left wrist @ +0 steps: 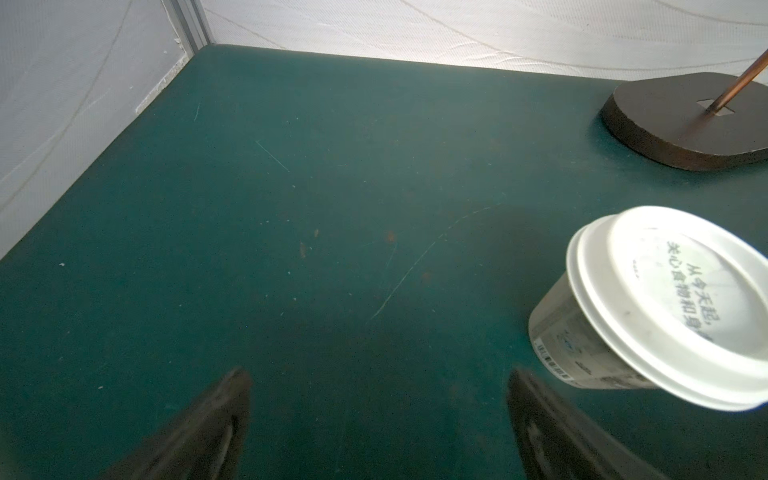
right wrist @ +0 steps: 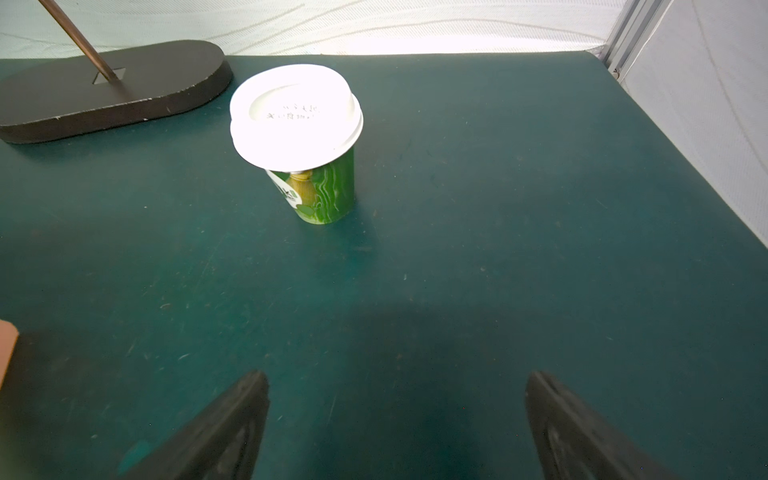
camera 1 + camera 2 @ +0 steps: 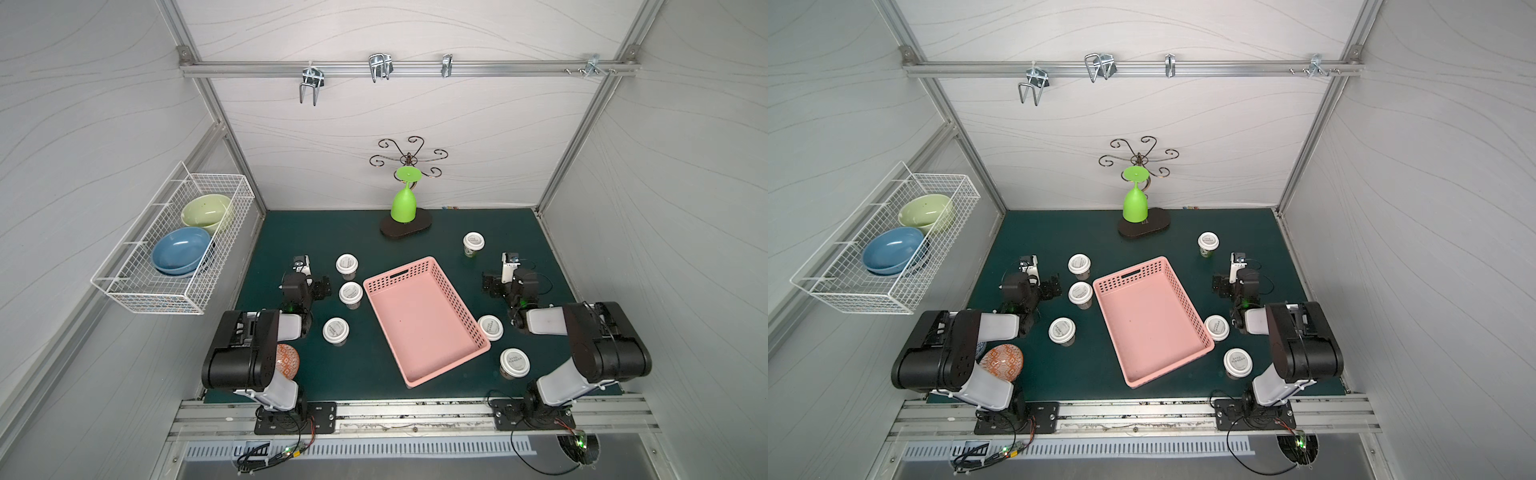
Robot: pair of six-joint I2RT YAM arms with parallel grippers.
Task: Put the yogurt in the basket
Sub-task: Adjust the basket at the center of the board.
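Your left gripper (image 1: 379, 374) and right gripper (image 2: 397, 376) both stand spread wide, flanking the pink basket (image 3: 419, 324); six yogurt cups (image 3: 350, 292) sit outside it.

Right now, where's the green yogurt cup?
In a top view, the green yogurt cup stands on the robot's right, beyond the far right corner of the pink basket, right of the rack base.

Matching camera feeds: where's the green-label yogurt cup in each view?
Top view: green-label yogurt cup, far end of the mat, right of the dark oval stand base.
Top view: same place.
Left wrist: not in it.
Right wrist: upright beside the stand base.
Landmark: the stand base, in all four.
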